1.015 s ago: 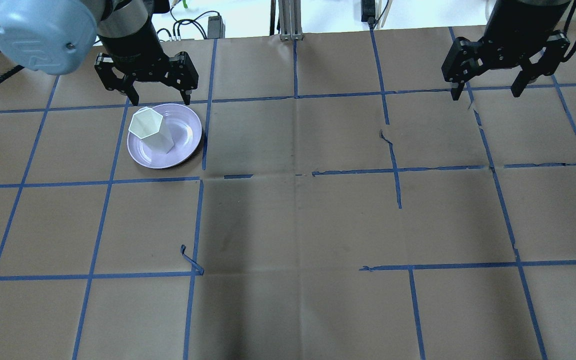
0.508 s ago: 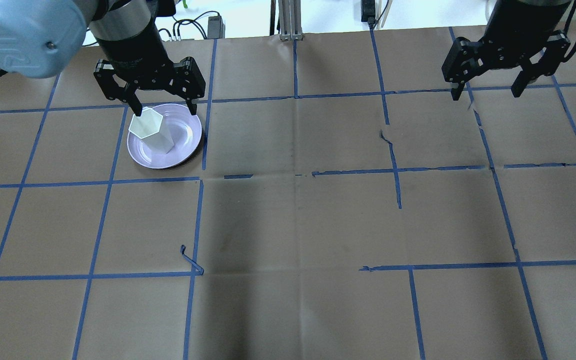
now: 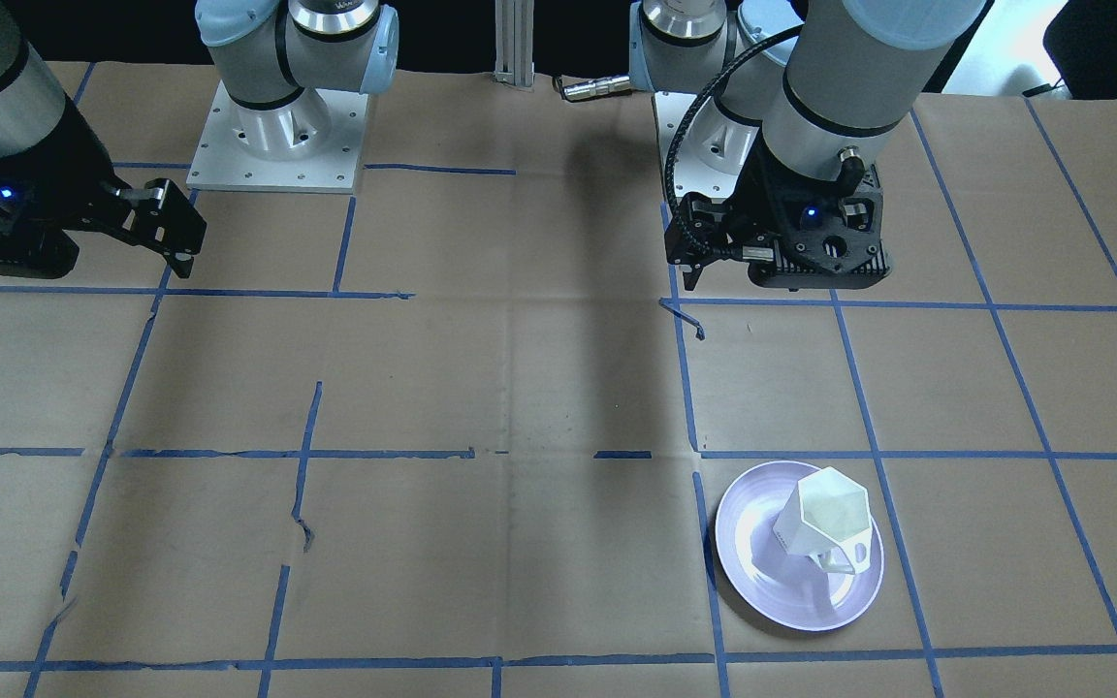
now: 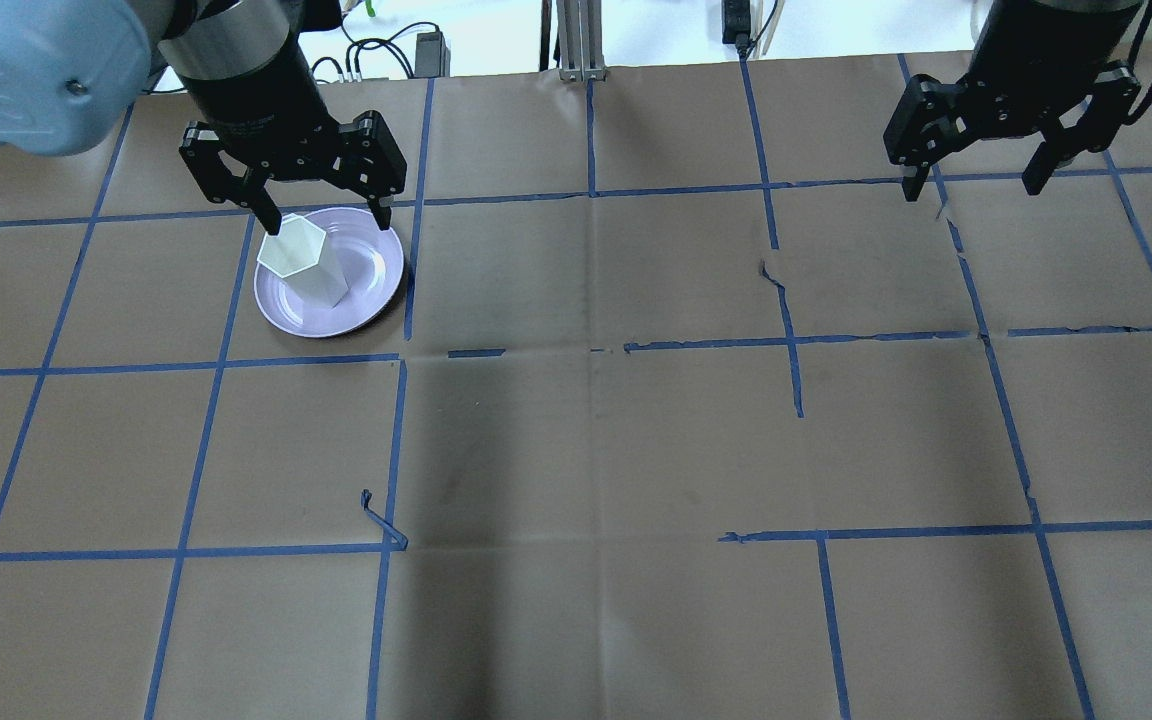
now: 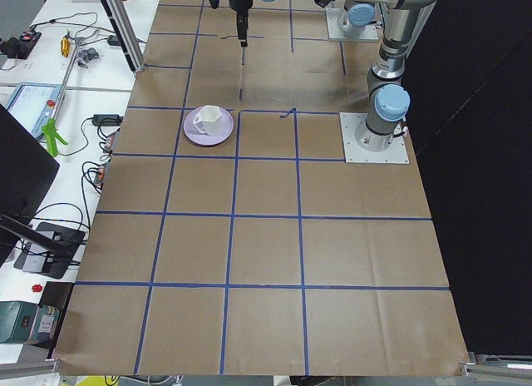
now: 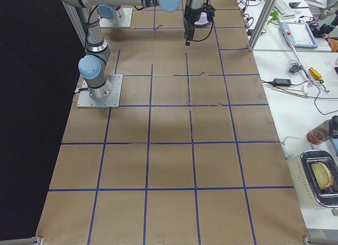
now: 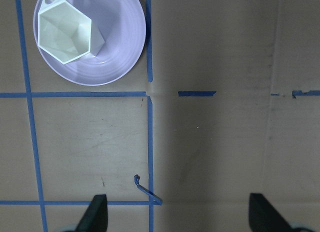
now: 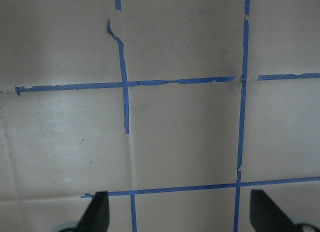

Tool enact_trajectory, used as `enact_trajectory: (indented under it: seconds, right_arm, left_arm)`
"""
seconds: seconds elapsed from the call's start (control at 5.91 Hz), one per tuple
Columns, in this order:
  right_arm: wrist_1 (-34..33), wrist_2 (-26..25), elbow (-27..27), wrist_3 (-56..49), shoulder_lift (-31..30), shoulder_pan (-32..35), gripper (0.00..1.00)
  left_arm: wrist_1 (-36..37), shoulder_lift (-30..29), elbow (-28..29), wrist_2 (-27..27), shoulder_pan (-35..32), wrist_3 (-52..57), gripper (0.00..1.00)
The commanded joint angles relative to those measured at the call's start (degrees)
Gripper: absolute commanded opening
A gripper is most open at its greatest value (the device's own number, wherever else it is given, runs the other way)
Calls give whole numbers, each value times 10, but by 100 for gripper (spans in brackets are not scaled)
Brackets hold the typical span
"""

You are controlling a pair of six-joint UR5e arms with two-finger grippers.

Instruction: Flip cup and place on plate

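The white faceted cup [image 4: 301, 258] stands upright, mouth up, on the lavender plate [image 4: 373, 272] at the far left of the table. It also shows in the front view [image 3: 825, 519] on the plate [image 3: 757, 543], with its handle facing away from the robot. The left wrist view shows the cup [image 7: 65, 32] on the plate [image 7: 122, 47] from above. My left gripper [image 4: 327, 218] is open and empty. It hangs above the table on the robot's side of the plate, clear of the cup. My right gripper [image 4: 971, 187] is open and empty over bare paper at the far right.
Brown paper with a grid of blue tape covers the table [image 4: 596, 440]. A loose curl of tape [image 4: 381, 520] sticks up at centre left. The arm bases [image 3: 277, 136] stand at the robot's side. Cables and devices lie on side benches [image 6: 301, 71].
My left gripper has shifted slightly toward the robot in the overhead view and the arm's elbow has swung left. The cup, the plate and the right arm have not moved.
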Motion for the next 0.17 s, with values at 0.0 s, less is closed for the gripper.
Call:
enact_trajectory:
  seconds: [0.0]
  right_arm:
    - [0,0,0,0,0,0,100]
  left_arm:
    - [0,5,0,0,0,0,99]
